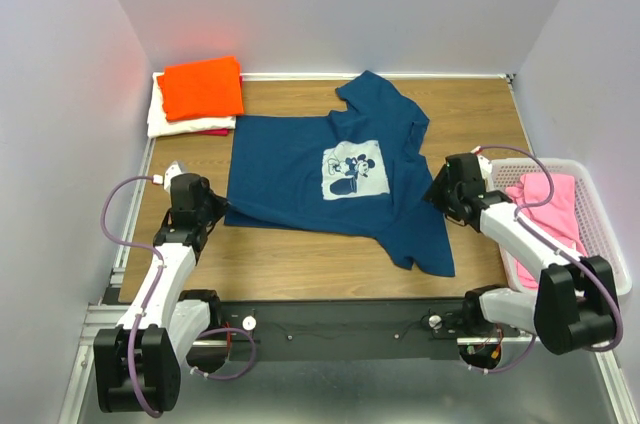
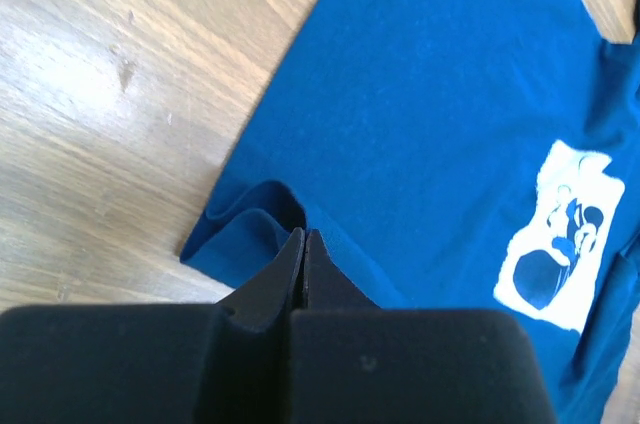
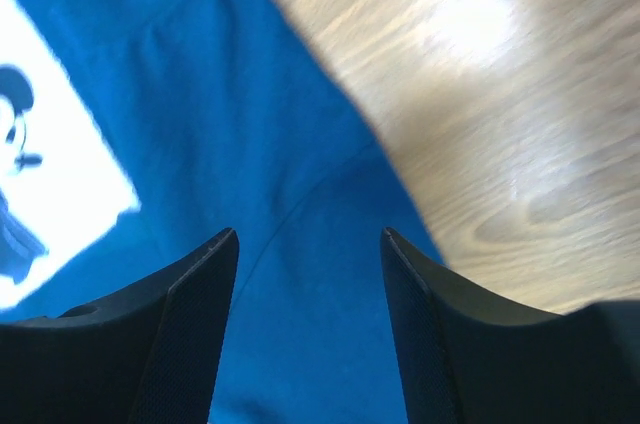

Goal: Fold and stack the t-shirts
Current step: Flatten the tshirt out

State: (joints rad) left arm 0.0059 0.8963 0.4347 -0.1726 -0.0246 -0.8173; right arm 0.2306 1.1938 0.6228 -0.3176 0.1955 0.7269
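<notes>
A navy t-shirt (image 1: 330, 179) lay spread face up across the middle of the wooden counter (image 1: 290, 264), its white chest print (image 1: 355, 171) showing and one sleeve trailing toward the near edge on the right. The left claw (image 1: 218, 212) sat at the shirt's near left corner. In the left wrist view its fingers (image 2: 290, 269) were pressed together, their tips meeting at the hem, where the cloth had bunched into a small raised fold that they appeared to pinch. The claw's own black body filled the bottom of that view and hid whatever cloth lay beneath it.

On the opposite side, the right claw (image 1: 438, 194) hung over the shirt's right edge. The right wrist view showed its jaws spread wide and empty above blue cloth, with bare wood just beyond the edge of the cloth.

In the far left corner, well apart from the spread shirt, a bright orange t-shirt (image 1: 202, 87) sat folded atop a cream-white t-shirt (image 1: 165, 122), with a sliver of a red t-shirt (image 1: 212, 131) showing at the pile's near edge. To the right of the counter stood a white mesh basket (image 1: 605, 244) holding a crumpled pink t-shirt (image 1: 548, 199). The right arm ran just beside it, crossing its near left rim. Purple cables (image 1: 108, 216) looped off both arms.
</notes>
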